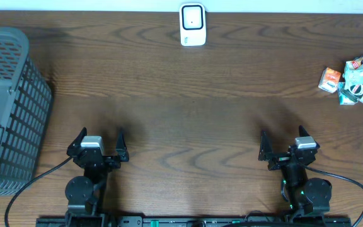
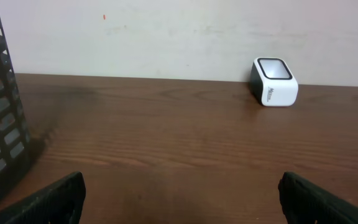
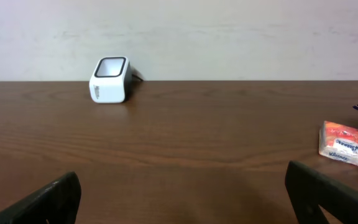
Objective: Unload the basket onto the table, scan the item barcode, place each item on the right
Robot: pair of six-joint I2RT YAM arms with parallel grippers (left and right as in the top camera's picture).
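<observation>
Counter of dark brown wood grain (image 1: 194, 107) is seen from above, and nearly the whole overhead view is filled by it. A grey plastic basket with slatted walls (image 1: 27, 120) is set at the counter's left edge, and it is cut off by the frame.

Two black robot arms are mounted along the near edge, well apart from each other. The left gripper (image 1: 101, 133) is held raised near the basket with its jaws spread wide, and nothing is held between them. In the left wrist view its black fingers (image 2: 55, 199) are seen only at the bottom corners. The right gripper (image 1: 283, 135) is likewise spread wide and empty, and it is pointed toward the far edge.

A pile of crumpled green, white and red packets (image 1: 361, 81) is laid at the far right of the counter, well away from both grippers. A white box-shaped barcode scanner with a dark-rimmed pale window (image 1: 193, 25) is stood at the middle of the far edge, against a pale wall. A small orange and white packet (image 1: 330, 79) is placed just beside the pile, on its left side, and blue lettering is shown on it in the right wrist view (image 3: 341, 143).
</observation>
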